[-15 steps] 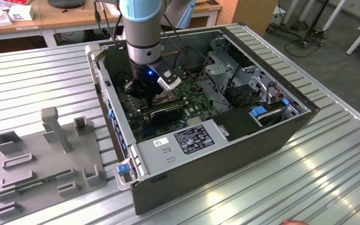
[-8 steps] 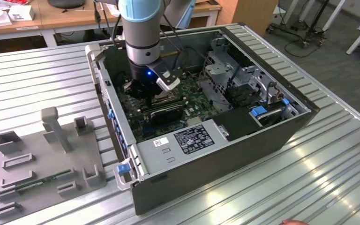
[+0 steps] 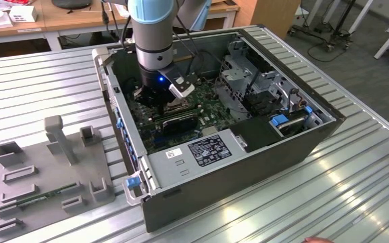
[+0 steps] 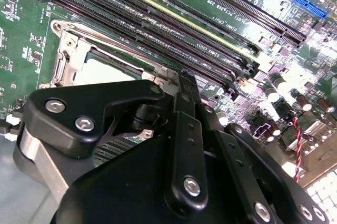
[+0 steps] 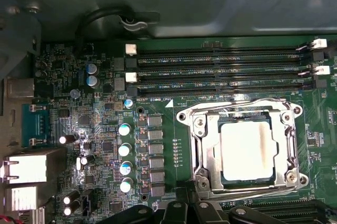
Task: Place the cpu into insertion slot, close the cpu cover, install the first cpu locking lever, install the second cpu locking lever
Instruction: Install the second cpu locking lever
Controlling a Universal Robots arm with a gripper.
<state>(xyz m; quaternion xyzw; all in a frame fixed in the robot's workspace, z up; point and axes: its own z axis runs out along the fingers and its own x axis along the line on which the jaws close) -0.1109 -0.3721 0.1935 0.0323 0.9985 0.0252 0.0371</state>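
The cpu, a pale silvery square, sits in the insertion slot on the green motherboard. The cpu cover, a silvery frame, lies flat around it, and the chip's face shows through its window. In the second wrist view the same cpu and cover lie just beyond the gripper's black linkage. My gripper hangs inside the open computer case, right over the socket's edge. Its black finger parts reach in at the socket's near side, and their tips are hidden.
Long black memory slots run beside the socket, with capacitors and rear ports on its other side. The case walls and a metal drive cage hem the arm in. A grey fixture stands at the exterior view's left.
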